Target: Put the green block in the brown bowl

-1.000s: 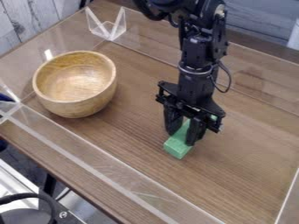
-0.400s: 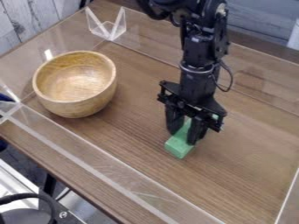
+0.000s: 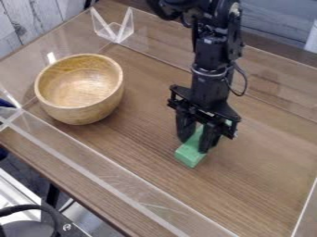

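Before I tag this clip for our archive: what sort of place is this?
Probably a lab test bench: a wooden tabletop fenced by clear plastic walls, one black robot arm over a green block, and a brown bowl.

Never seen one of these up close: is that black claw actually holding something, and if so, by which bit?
The tool stands straight down over the green block, fingers at either side of its upper end. The block lies on the table; whether it is clamped cannot be told.

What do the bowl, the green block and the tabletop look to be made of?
Brown bowl: wood, smooth with a faint sheen; grain lines show, inside paler. Green block: uniform matte green, painted wood or plastic, cannot tell which. Table: wood-grain surface, maybe laminate, with clear shiny strips, probably acrylic, along its edges.
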Robot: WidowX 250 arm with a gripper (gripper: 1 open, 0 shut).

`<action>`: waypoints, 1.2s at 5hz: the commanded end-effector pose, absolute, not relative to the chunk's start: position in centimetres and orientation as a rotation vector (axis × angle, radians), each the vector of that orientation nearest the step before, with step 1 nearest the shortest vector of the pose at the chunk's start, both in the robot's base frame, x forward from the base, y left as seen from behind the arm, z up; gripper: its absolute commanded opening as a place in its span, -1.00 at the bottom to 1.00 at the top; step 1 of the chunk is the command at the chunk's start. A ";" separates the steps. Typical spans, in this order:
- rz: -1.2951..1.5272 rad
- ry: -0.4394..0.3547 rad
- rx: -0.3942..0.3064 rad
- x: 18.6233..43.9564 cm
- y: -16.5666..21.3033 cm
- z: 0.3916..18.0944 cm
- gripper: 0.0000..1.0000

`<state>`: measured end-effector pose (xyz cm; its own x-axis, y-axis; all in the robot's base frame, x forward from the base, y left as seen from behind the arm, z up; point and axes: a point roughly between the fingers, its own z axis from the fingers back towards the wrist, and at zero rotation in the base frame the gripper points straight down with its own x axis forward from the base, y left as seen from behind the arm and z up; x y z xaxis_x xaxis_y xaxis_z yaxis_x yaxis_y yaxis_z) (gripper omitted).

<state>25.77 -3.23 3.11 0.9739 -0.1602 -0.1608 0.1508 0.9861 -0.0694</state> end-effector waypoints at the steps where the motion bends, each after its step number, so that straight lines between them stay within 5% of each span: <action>1: -0.160 0.125 -0.064 26.9 -3.2 3.9 -1.00; 6: -0.168 0.126 -0.087 26.7 -2.8 5.2 -1.00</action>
